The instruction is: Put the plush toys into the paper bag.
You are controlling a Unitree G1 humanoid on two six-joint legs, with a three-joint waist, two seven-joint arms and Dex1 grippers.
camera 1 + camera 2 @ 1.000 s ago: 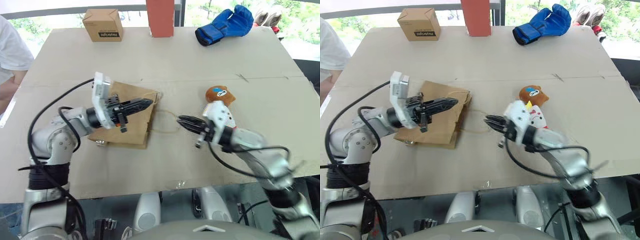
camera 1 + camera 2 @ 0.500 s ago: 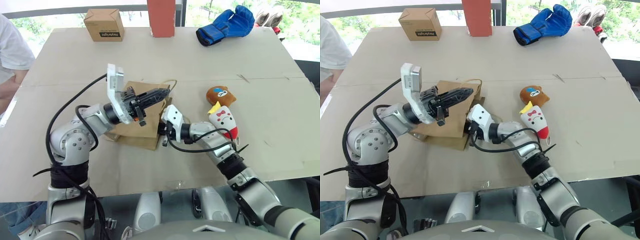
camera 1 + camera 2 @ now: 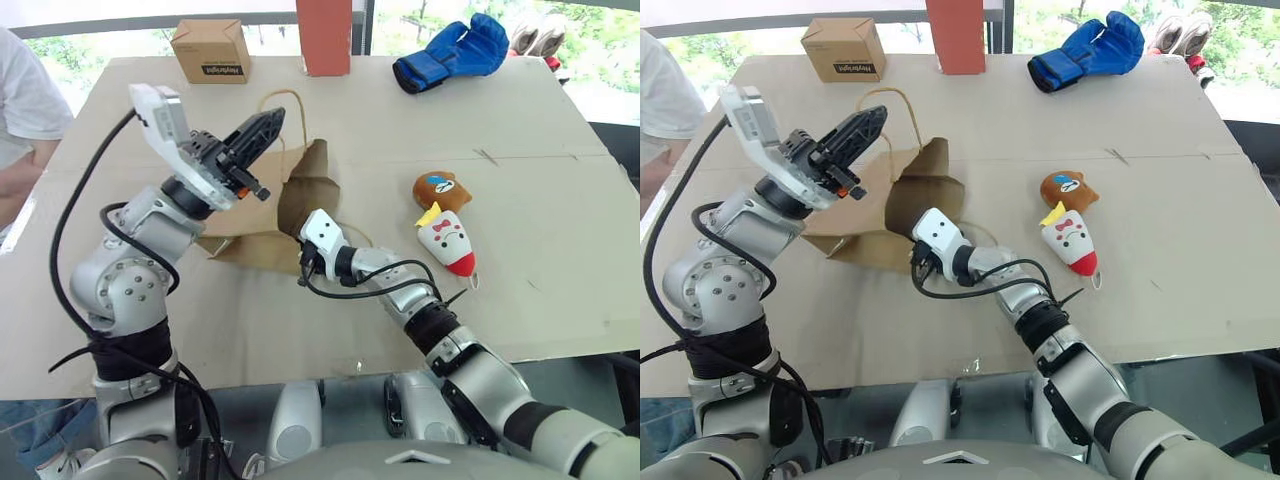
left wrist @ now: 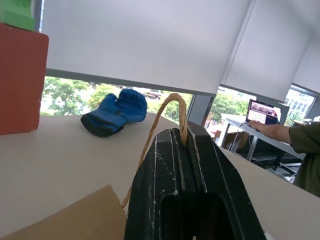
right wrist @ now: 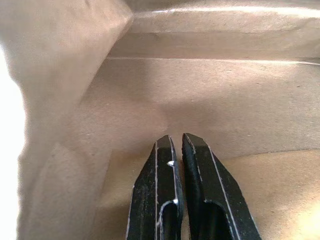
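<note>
Here the plain brown kraft paper bag [image 3: 270, 205] sits left of the desk's centre, its mouth pulled up and gaping toward 3 o'clock. The paper looks light, thin and creasable, likely to fold or collapse if let go; the tan cord handle [image 3: 272, 105] seems the sound place to hold it, since the wall would crumple.

Left end effector [image 3: 262, 125]: fingers closed on that cord loop, lifting the upper lip; the cord arches over the fingertips in the left wrist view.

Right end effector [image 5: 180, 145]: fingers pressed together, nothing between them, pushed inside the bag's mouth with brown paper on every side. Probably spreading the opening.

Round brown plush bear head with a blue spot [image 3: 441, 189]: lying on the desk at 3 o'clock from the bag, well apart from it. White cone plush with red tip and yellow tuft [image 3: 446, 240]: just beside the bear, at its 6 o'clock. Both look soft, light and squashy; a pinch across the body should hold. Neither bagged yet.

Desk [image 3: 560, 290]: covered in flat cardboard. At the far edge, a blue padded glove [image 3: 450, 50], a small brown cardboard box with black print [image 3: 211, 51] and a red upright block [image 3: 324, 36].
</note>
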